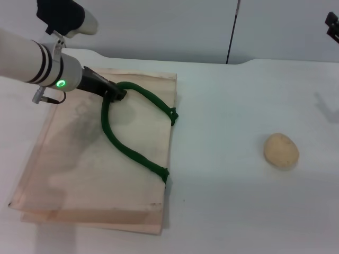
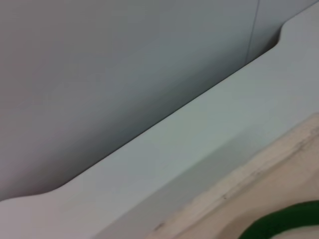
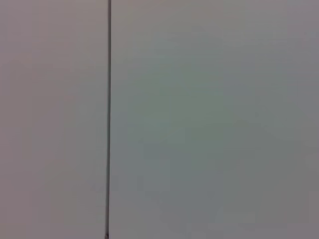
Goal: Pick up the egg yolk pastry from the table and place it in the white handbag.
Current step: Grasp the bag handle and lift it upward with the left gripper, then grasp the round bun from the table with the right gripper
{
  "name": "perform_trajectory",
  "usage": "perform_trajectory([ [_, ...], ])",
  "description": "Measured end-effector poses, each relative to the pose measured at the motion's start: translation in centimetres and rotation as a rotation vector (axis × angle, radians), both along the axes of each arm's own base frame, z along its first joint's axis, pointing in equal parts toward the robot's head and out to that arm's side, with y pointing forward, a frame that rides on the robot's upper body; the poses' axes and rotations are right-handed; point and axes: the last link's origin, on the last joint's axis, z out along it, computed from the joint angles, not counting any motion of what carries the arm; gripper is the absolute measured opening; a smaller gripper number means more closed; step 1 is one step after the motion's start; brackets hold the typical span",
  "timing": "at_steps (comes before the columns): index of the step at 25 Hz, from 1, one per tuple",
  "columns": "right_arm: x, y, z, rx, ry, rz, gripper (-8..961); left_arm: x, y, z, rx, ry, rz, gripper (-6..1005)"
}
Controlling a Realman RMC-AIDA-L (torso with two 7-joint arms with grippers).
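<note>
The egg yolk pastry (image 1: 281,150), a small pale tan ball, lies on the white table (image 1: 233,201) at the right. The white handbag (image 1: 95,159) lies flat at the left, cream with smudges, with a dark green rope handle (image 1: 127,148) looping over it. My left gripper (image 1: 117,94) reaches in from the left and is part open around the top of the handle's loop. The left wrist view shows the bag's edge (image 2: 259,179) and a bit of green rope (image 2: 284,221). Only a dark part of my right gripper (image 1: 332,26) shows at the far right edge, well above the pastry.
A grey wall (image 1: 175,26) with a dark vertical seam (image 1: 231,32) stands behind the table. The table's back edge has a step near the seam. The right wrist view shows only the wall and the seam (image 3: 108,119).
</note>
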Motion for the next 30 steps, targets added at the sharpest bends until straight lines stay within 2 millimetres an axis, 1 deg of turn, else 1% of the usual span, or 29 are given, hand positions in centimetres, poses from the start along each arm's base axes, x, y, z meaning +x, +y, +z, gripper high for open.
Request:
perform_trajectory([
  [7,-0.1,0.0,0.0,-0.001,0.001,0.002,672,0.2,0.0,-0.2,-0.008,0.0,-0.018,425],
  [9,-0.1,0.0,-0.1,-0.001,0.002,0.002,671,0.2,0.0,-0.2,-0.009,0.003,-0.022,275],
  [22,-0.5,-0.2,-0.3,-0.023,-0.024,0.039,659,0.1,0.0,-0.1,-0.017,0.02,-0.05,145],
  [27,-0.3,-0.2,-0.3,-0.026,-0.028,0.037,651,1.2,-0.1,0.0,-0.03,-0.023,-0.097,124],
  [30,-0.3,-0.2,-0.3,-0.03,-0.034,0.035,652,2.2,-0.2,1.1,-0.034,-0.061,-0.133,124],
])
